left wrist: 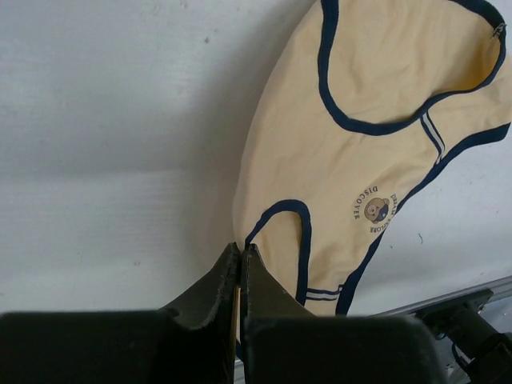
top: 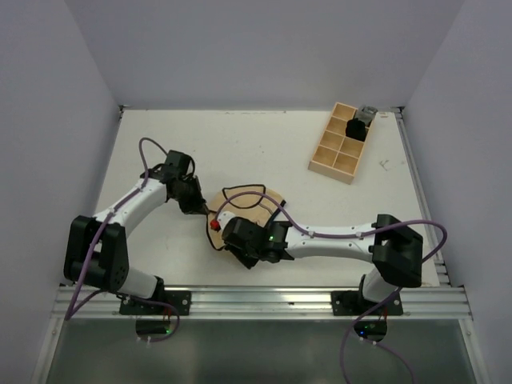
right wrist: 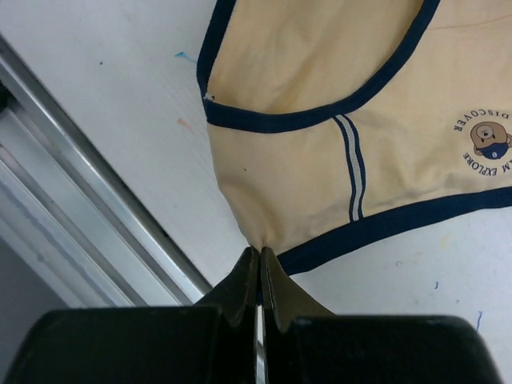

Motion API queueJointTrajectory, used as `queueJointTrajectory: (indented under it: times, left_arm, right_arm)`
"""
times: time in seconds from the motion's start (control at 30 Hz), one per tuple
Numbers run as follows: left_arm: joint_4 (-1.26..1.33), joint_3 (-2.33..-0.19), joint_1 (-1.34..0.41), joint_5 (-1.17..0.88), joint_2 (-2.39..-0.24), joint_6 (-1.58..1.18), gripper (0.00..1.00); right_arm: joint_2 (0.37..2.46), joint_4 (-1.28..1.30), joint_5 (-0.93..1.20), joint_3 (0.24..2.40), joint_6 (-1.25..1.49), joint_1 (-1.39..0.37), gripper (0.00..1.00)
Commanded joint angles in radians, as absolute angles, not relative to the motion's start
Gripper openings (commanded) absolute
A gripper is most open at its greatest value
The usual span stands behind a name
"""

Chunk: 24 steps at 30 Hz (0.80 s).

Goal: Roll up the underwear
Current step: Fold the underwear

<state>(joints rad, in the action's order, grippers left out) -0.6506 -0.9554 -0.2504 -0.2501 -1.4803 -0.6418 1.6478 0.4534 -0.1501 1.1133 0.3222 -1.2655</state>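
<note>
The underwear is tan-beige with dark navy trim and a small round bear print. Its gripped edges are raised a little off the white table between the two arms. In the left wrist view it fills the upper right, and my left gripper is shut on its edge by a leg opening. In the right wrist view it fills the top, and my right gripper is shut on a puckered corner of it. In the top view the left gripper and right gripper both sit at the garment's near-left edge.
A light wooden compartment tray stands at the back right with a dark item in one cell. The metal rail of the table's near edge runs close beside the right gripper. Purple cables loop over both arms.
</note>
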Motion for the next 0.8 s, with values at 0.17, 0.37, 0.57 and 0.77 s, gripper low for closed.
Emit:
queueJointTrajectory:
  times: [0.17, 0.37, 0.57, 0.77]
  left_arm:
    - [-0.772, -0.920, -0.218, -0.181, -1.385, -0.764, 0.00]
    - [-0.798, -1.032, -0.210, -0.193, -1.434, -0.827, 0.03]
    - [-0.799, -1.097, -0.180, -0.170, -1.489, -0.833, 0.05]
    - [-0.752, -1.202, -0.163, -0.259, -1.615, -0.876, 0.13]
  right_arm:
    - [1.586, 0.540, -0.199, 1.193, 0.394, -1.278, 0.00]
    - [1.644, 0.603, -0.201, 1.301, 0.388, -1.256, 0.00]
    - [1.637, 0.627, -0.138, 1.353, 0.408, -1.126, 0.00]
    - [1.680, 0.627, -0.065, 1.399, 0.379, -0.993, 0.00]
